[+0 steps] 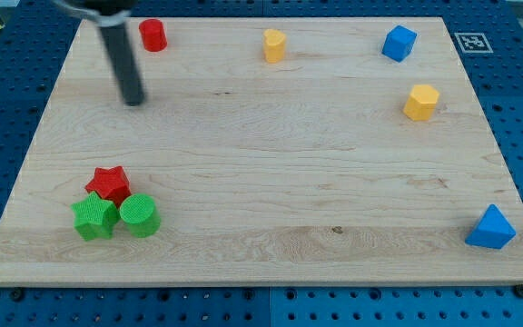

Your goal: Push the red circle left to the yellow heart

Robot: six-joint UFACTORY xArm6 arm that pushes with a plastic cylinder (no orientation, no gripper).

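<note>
The red circle stands near the view's top left of the wooden board. The yellow heart stands to its right, near the top middle. My tip is below and slightly left of the red circle, apart from it. The dark rod rises from the tip up to the view's top edge.
A yellow hexagon and a blue block stand at the top right. A blue triangle stands at the bottom right. A red star, a green star and a green circle cluster at the bottom left.
</note>
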